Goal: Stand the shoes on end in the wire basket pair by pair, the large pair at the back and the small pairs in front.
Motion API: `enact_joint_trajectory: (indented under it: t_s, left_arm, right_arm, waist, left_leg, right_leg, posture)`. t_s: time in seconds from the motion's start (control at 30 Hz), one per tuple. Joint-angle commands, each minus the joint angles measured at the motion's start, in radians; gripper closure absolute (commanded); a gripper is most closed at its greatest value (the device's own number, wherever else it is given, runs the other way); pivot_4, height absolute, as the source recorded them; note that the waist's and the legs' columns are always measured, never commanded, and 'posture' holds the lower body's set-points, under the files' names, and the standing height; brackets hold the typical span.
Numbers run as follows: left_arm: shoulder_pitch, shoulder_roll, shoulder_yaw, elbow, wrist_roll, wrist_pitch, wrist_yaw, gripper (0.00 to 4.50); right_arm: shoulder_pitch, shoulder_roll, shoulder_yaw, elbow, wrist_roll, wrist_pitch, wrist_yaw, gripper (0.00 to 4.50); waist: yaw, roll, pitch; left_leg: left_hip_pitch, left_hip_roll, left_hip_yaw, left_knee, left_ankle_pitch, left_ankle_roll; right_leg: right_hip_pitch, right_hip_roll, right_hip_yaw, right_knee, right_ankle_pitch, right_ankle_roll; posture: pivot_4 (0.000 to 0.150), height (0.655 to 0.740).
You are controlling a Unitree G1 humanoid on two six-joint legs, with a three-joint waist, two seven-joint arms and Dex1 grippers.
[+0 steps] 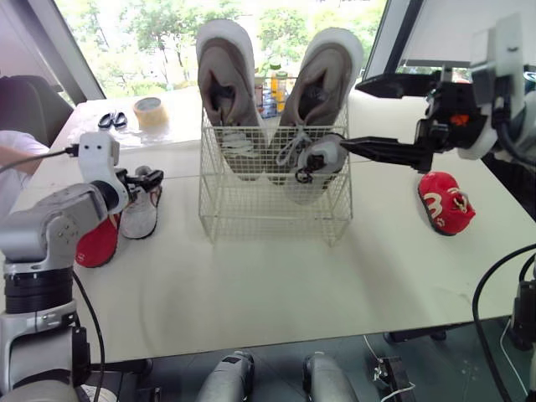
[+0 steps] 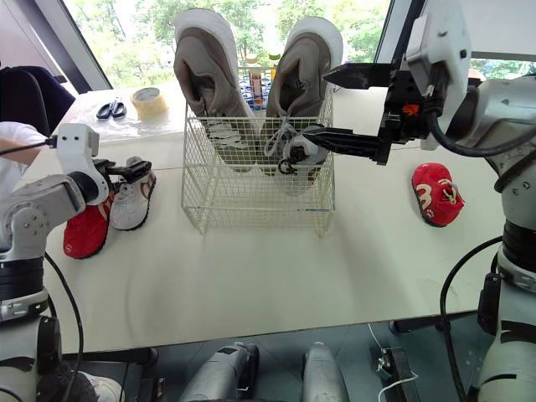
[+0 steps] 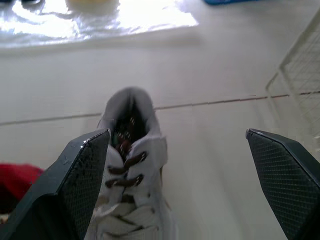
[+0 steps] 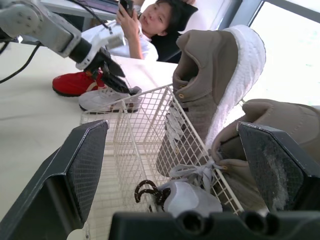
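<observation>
Small grey shoe (image 1: 322, 159): in wire basket (image 1: 251, 209) front, between the spread fingers of right claw (image 2: 316, 103). Large tan pair (image 1: 226, 79): on end just beyond. White shoe (image 3: 130, 165): on table (image 1: 251, 285) beneath left claw (image 3: 177, 132), spread wide; red shoe (image 1: 96, 243) beside it.

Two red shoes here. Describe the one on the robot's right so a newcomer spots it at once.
Start at the wire basket in the middle of the white table. To the robot's right of it a small red shoe with white markings lies alone on the tabletop; the other red shoe lies on the left, beside a white shoe.
</observation>
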Motion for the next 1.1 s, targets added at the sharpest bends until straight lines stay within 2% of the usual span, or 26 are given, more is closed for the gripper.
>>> enact_joint_trajectory:
  t_s: [0.03, 0.3, 0.47, 0.57, 0.63, 0.8, 0.93, 1.0, 1.1]
  left_arm:
    - [-0.005, -0.001, 0.027, 0.005, 0.028, -0.001, 0.001, 0.0]
    - [-0.07, -0.039, -0.017, 0.261, 0.133, -0.139, -0.058, 0.0]
    - [-0.111, -0.055, -0.013, 0.361, 0.176, -0.202, -0.078, 2.28]
    - [-0.13, -0.063, 0.0, 0.345, 0.177, -0.22, -0.085, 3.65]
    - [-0.137, -0.089, 0.024, 0.282, 0.16, -0.318, -0.108, 4.44]
    - [-0.157, -0.238, 0.108, 0.07, 0.086, -0.613, -0.128, 4.48]
    - [-0.148, -0.372, 0.13, -0.089, 0.008, -0.775, -0.151, 4.48]
    - [-0.142, -0.445, 0.123, -0.147, 0.009, -0.912, -0.162, 4.48]
    - [-0.123, -0.506, 0.09, -0.202, 0.028, -1.002, -0.165, 4.48]
  right_arm:
    - [-0.009, -0.012, -0.03, -0.033, 0.022, 0.002, -0.014, 0.05]
    - [0.005, -0.019, -0.046, -0.055, 0.037, 0.02, -0.051, 0.05]
    - [0.017, -0.028, -0.058, -0.071, 0.049, 0.036, -0.075, 0.0]
    - [0.024, -0.033, -0.063, -0.078, 0.055, 0.046, -0.088, 0.0]
    - [0.029, -0.038, -0.065, -0.079, 0.059, 0.049, -0.093, 0.0]
    - [0.025, -0.033, -0.053, -0.074, 0.064, 0.054, -0.105, 0.0]
    - [0.008, -0.023, -0.033, -0.059, 0.061, 0.05, -0.109, 0.0]
    - [-0.002, -0.018, -0.023, -0.05, 0.058, 0.047, -0.107, 0.0]
    - [-0.013, -0.013, -0.011, -0.04, 0.054, 0.043, -0.103, 0.0]
  waist:
    - [0.0, 0.0, 0.0]
    - [0.003, 0.0, 0.0]
    - [0.014, 0.0, 0.0]
    - [0.021, 0.0, 0.0]
    - [0.023, 0.0, 0.0]
    - [0.023, -0.002, 0.0]
    - [0.019, -0.002, 0.0]
    - [0.019, -0.002, 0.0]
    - [0.02, -0.002, 0.0]
  left_leg:
    - [0.0, 0.0, 0.0, 0.0, 0.0, 0.0]
    - [0.0, 0.0, 0.0, 0.0, 0.002, -0.003]
    - [0.0, 0.0, 0.0, 0.002, 0.002, -0.003]
    - [0.0, 0.0, 0.0, 0.003, 0.001, -0.002]
    - [0.0, 0.0, 0.0, 0.004, 0.001, -0.001]
    - [-0.005, 0.0, 0.0, 0.011, 0.002, -0.004]
    - [-0.006, 0.0, 0.001, 0.014, 0.001, -0.002]
    - [-0.005, 0.0, 0.002, 0.014, 0.001, -0.002]
    - [-0.005, 0.0, 0.002, 0.014, 0.001, -0.002]
  right_leg:
    - [0.0, 0.0, 0.0, 0.0, 0.0, 0.0]
    - [-0.001, 0.0, 0.0, 0.001, 0.0, 0.0]
    - [-0.001, 0.0, 0.0, 0.004, 0.0, 0.0]
    - [-0.001, 0.0, 0.0, 0.006, 0.0, 0.0]
    - [-0.001, 0.0, 0.0, 0.007, 0.0, 0.0]
    - [-0.002, -0.001, -0.001, 0.008, 0.0, 0.0]
    - [-0.001, -0.001, 0.0, 0.007, 0.0, 0.0]
    - [-0.002, 0.0, 0.0, 0.007, 0.0, 0.0]
    - [-0.002, 0.0, 0.0, 0.008, 0.0, 0.0]
  posture:
    - [0.15, 0.74]
    - [0.15, 0.74]
    - [0.15, 0.74]
    - [0.15, 0.74]
    - [0.15, 0.74]
    - [0.15, 0.74]
    - [0.15, 0.74]
    - [0.15, 0.74]
    - [0.15, 0.74]
